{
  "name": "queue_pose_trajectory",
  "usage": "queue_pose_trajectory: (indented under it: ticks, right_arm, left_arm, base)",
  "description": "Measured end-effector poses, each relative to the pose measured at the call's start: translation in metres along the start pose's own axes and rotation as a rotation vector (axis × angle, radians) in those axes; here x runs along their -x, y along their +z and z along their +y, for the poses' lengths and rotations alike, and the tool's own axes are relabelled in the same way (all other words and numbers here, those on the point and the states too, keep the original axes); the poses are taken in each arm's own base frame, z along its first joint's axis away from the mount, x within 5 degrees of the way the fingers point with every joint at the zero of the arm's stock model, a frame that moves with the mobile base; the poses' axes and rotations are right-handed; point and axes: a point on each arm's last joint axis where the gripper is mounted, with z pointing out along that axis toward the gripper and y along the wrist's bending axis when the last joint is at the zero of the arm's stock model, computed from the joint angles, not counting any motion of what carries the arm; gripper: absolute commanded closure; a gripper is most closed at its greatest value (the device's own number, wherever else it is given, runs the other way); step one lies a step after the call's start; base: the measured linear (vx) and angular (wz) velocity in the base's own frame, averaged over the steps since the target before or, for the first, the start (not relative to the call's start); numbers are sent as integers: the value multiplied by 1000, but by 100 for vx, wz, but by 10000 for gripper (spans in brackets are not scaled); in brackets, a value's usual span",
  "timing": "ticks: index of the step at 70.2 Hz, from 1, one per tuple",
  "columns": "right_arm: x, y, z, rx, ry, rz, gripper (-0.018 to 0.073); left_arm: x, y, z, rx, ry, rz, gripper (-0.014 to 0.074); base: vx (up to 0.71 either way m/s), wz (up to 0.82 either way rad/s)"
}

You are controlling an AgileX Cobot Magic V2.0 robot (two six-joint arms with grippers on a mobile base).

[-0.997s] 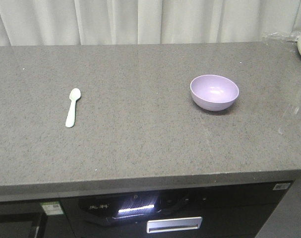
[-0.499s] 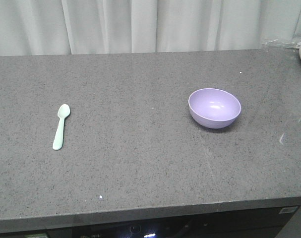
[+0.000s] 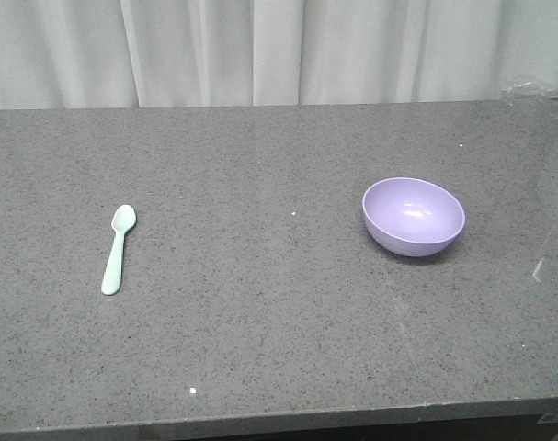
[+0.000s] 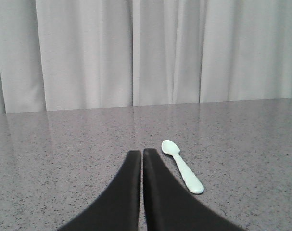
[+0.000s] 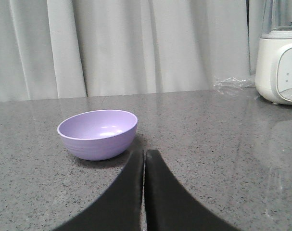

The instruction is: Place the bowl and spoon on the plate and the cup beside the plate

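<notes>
Lying flat on the grey counter (image 3: pixel 260 349) at left, mint spoon (image 3: pixel 119 248), head toward the curtain (image 3: pixel 260 55), left tool (image 4: pixel 142 154) closed tight, empty, lavender bowl (image 3: pixel 414 216) upright well right of spoon, right tool (image 5: pixel 144 153) closed tight, empty

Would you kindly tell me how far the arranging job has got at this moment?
Done: nothing yet. The bowl and the spoon lie far apart on the bare counter, and no plate or cup shows in any view. In hand: nothing; the left claw and the right claw are both shut and empty. Left: every placement.
</notes>
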Motion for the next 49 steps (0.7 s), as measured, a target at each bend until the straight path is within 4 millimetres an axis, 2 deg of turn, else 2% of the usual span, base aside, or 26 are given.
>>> queue_pose_trajectory:
  ticks: [49]
  right_arm:
    - [0, 0, 0, 0, 0, 0, 565]
  left_arm:
    - [0, 0, 0, 0, 0, 0, 603]
  base:
    - [3, 10]
